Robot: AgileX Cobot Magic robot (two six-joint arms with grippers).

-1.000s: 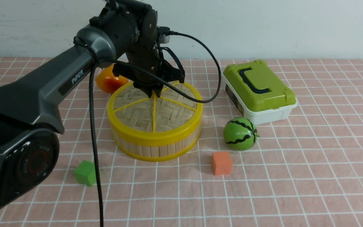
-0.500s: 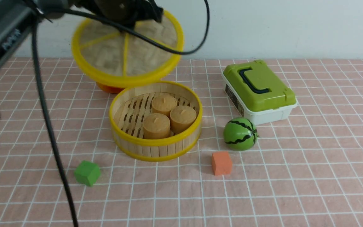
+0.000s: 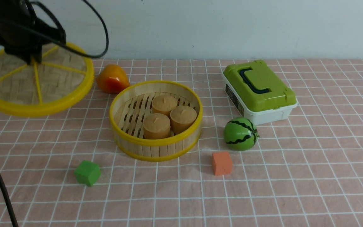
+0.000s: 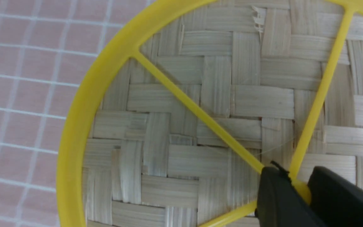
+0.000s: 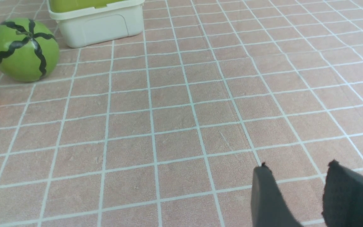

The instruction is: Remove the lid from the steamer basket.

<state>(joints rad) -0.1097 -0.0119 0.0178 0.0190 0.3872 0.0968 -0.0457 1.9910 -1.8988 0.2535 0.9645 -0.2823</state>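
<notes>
A second ago the lid sat on the steamer basket. Half a second ago it was raised above the basket, and now it hangs well to the basket's left, clear of the rim. The basket stands open with three tan buns showing, so I judge the removal done except for setting the lid down. The left jaws pinch the lid's knob. The lid hangs near level, woven face and knob up. Being round, it has no long axis. The right jaws are spread above the table, gripping nothing.
</notes>
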